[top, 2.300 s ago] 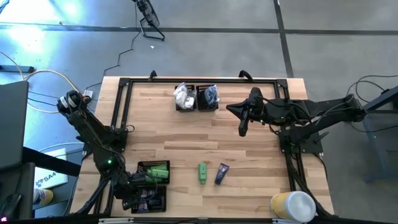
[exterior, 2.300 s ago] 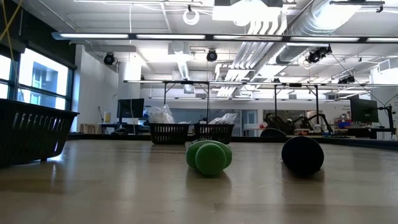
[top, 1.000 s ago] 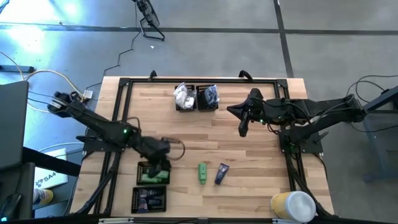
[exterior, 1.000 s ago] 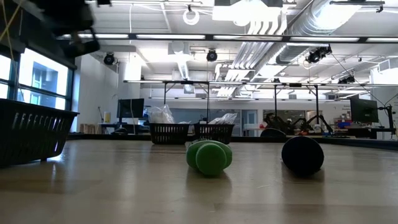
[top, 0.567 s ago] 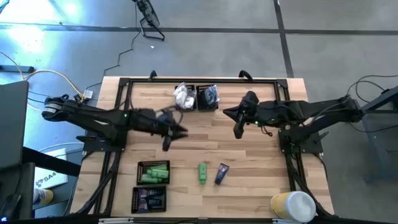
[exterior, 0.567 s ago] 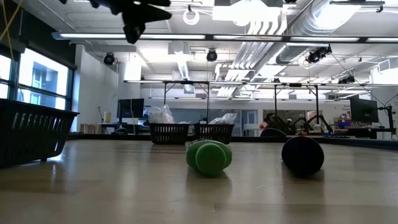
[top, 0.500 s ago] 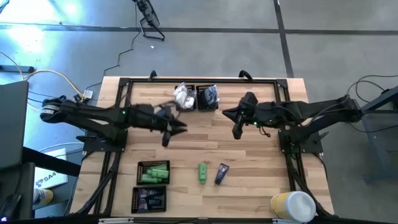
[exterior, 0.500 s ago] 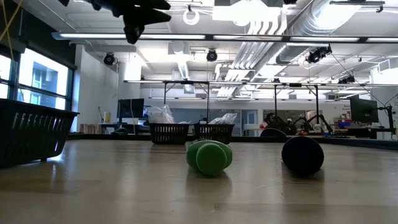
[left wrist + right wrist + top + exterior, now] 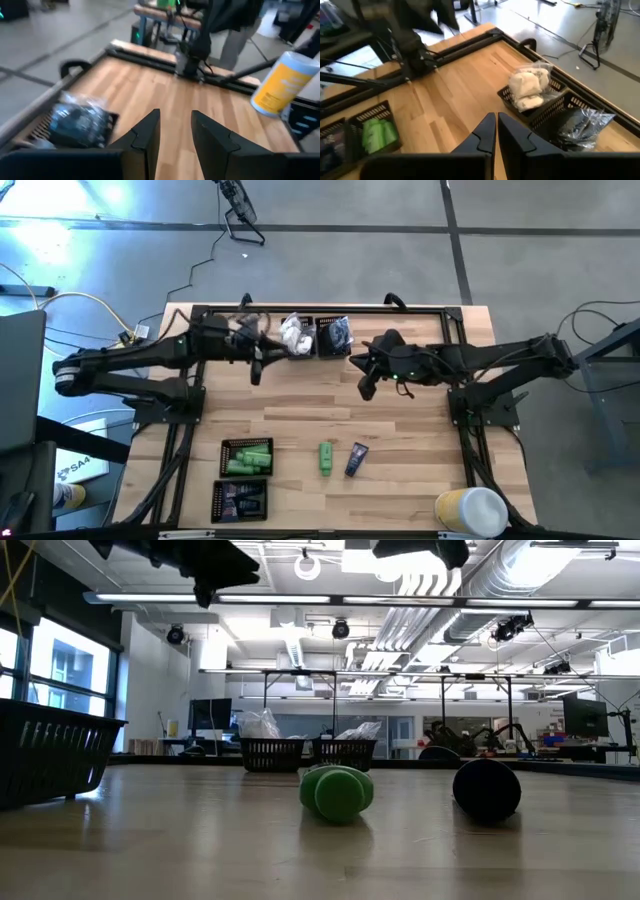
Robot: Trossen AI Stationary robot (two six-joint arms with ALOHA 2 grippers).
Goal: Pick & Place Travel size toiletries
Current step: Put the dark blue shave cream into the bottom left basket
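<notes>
A bright green tube (image 9: 326,457) and a dark navy tube (image 9: 356,459) lie side by side on the wood near the table's front middle; the low view shows their ends (image 9: 337,792) (image 9: 486,788). My left gripper (image 9: 255,368) hangs open and empty over the far left-middle, just left of the tray of white packets (image 9: 294,336). Its wrist view shows the gap between its fingers (image 9: 175,131) and the tray of clear bags (image 9: 77,122). My right gripper (image 9: 365,386) is shut and empty, in the air right of the clear-bag tray (image 9: 334,335).
A tray of green tubes (image 9: 247,457) and a tray of navy tubes (image 9: 240,498) stand at the near left. A yellow canister (image 9: 470,510) stands at the near right corner. A black rail frame (image 9: 320,310) runs along the table's edges. Bare wood lies mid-table.
My left gripper has swung from above the navy-tube tray at the near left toward the far edge, rising and tipping up from pointing down to nearly level, and now hangs by the white-packet tray. My right gripper has drifted a little toward the table's left.
</notes>
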